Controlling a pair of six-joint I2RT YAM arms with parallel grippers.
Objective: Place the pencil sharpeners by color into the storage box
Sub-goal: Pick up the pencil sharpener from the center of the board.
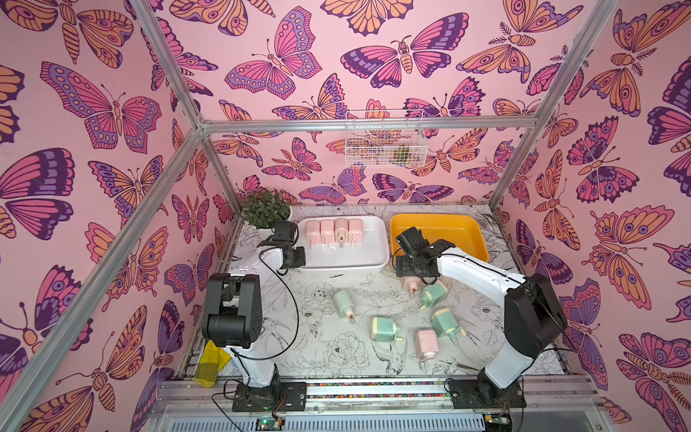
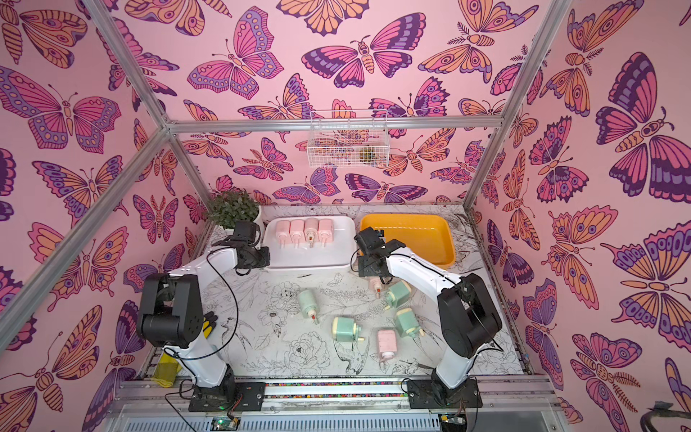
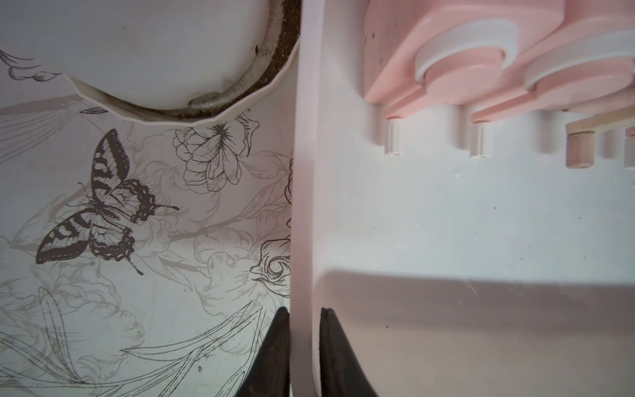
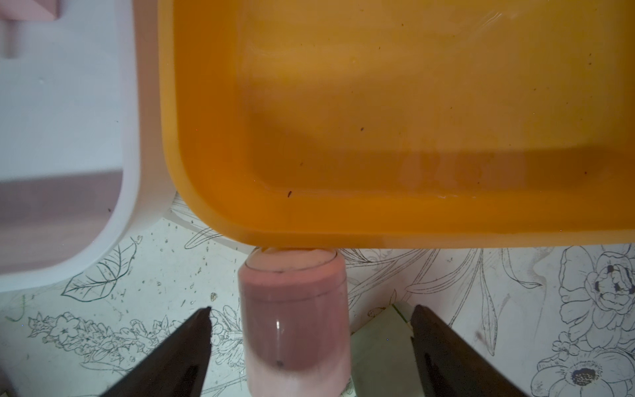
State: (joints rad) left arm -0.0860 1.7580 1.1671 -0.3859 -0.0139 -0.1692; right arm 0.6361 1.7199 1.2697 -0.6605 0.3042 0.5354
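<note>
The flower-printed table [image 1: 299, 336] is carrying two trays at the back: a white tray [image 1: 347, 260] holding four pink sharpeners [image 1: 332, 229] in a row, and an orange tray [image 1: 448, 232] lying empty. The left gripper [image 3: 302, 312] is pinching the white tray's side wall. The right gripper [image 4: 311, 309] is hanging spread wide astride a loose pink sharpener [image 4: 295, 326] that seems to be touching the orange tray's near rim. Four green sharpeners [image 1: 385, 329] and another pink sharpener [image 1: 426, 344] are lying scattered on the table. They look like light, stiff, smooth plastic; I'd be gripping across the body's flat sides, clear of the thin crank.
</note>
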